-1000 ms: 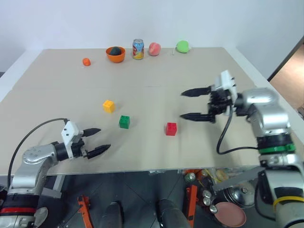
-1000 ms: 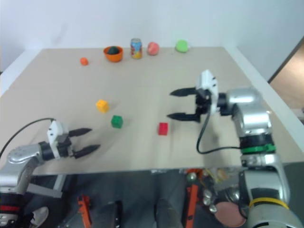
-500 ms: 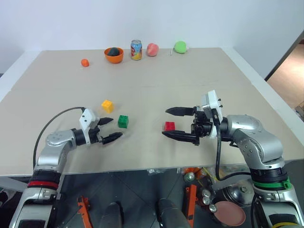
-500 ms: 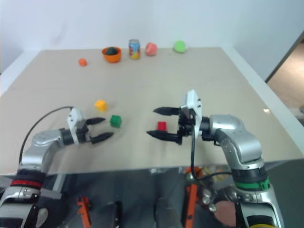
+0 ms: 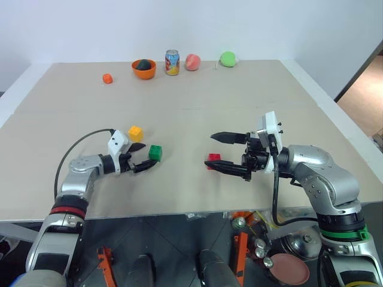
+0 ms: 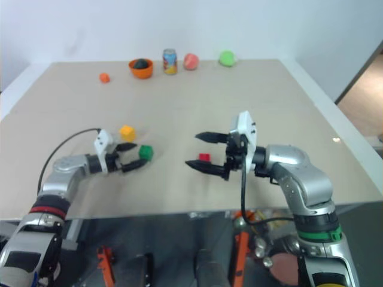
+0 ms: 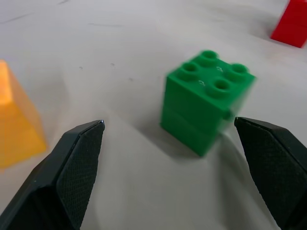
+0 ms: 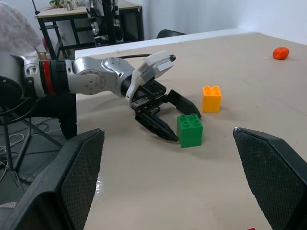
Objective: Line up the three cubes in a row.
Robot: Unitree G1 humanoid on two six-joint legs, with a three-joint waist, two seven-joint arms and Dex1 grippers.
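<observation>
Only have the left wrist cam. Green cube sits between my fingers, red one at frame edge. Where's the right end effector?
Observer: Right end effector is open, its tips well above the red cube.
Operator: Touching it?
Observer: No; the cube sits well below the nearer finger.
Operator: Anything else around?
Observer: At the far side: orange ball, orange bowl, can, pink fruit, green fruit.

Both arms are shiny silver metal with black joints, white camera blocks at the wrists, looping black cables, and each gripper's textured black fingers (image 7: 76,167) taper to points.
</observation>
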